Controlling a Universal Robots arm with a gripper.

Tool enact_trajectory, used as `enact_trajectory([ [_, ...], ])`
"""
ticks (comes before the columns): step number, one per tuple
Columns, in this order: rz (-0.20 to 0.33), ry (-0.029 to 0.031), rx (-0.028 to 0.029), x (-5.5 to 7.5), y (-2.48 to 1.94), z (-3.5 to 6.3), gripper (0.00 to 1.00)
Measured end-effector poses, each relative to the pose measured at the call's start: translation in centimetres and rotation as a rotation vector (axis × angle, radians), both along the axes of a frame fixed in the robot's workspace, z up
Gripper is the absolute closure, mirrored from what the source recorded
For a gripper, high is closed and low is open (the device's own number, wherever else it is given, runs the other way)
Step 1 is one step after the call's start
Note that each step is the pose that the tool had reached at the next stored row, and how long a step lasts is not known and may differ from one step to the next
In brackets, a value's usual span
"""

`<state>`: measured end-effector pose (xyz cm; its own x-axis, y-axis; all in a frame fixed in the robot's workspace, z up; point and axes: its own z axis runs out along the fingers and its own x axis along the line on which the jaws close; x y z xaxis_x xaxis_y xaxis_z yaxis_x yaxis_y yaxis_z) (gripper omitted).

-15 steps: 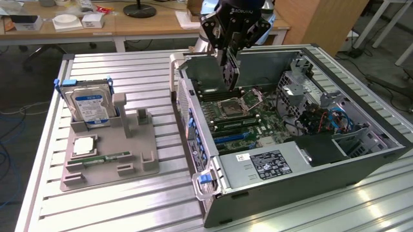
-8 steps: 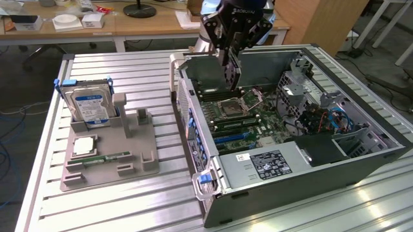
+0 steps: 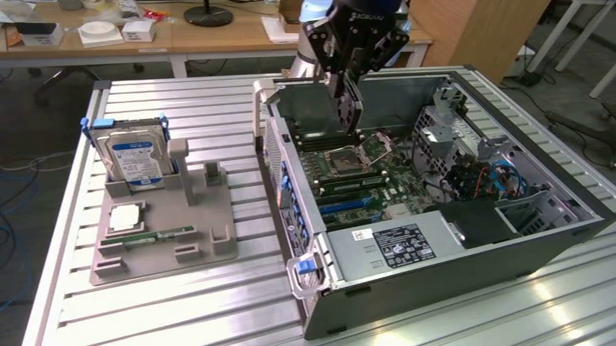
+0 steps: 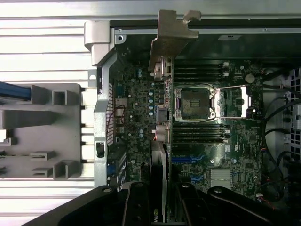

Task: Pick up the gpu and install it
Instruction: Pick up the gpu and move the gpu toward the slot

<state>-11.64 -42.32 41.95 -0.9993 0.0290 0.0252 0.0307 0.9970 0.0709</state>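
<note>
One gripper (image 3: 348, 85) clamped on the gpu (image 3: 348, 109) | gpu on edge, hanging directly below jaws, above motherboard (image 3: 385, 171) inside open case (image 3: 462, 277) | long axis judged aligned with slots, bracket (image 4: 171, 35) toward case wall

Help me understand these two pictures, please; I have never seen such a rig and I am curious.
The machine is a robot arm with a two-fingered hand. One picture is taken from a camera off the arm, the other from its wrist, looking down. The hand grips a gpu, a thin dark card, edge-on over the motherboard of an open computer case. Beside the case, on the slatted metal table, a grey holder carries a hard drive and a memory stick.
</note>
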Motion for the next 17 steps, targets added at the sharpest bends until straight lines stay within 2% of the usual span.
enact_trajectory([
  [17, 0.0, 0.0, 0.0, 1.1, -0.01, 0.0, 0.74],
])
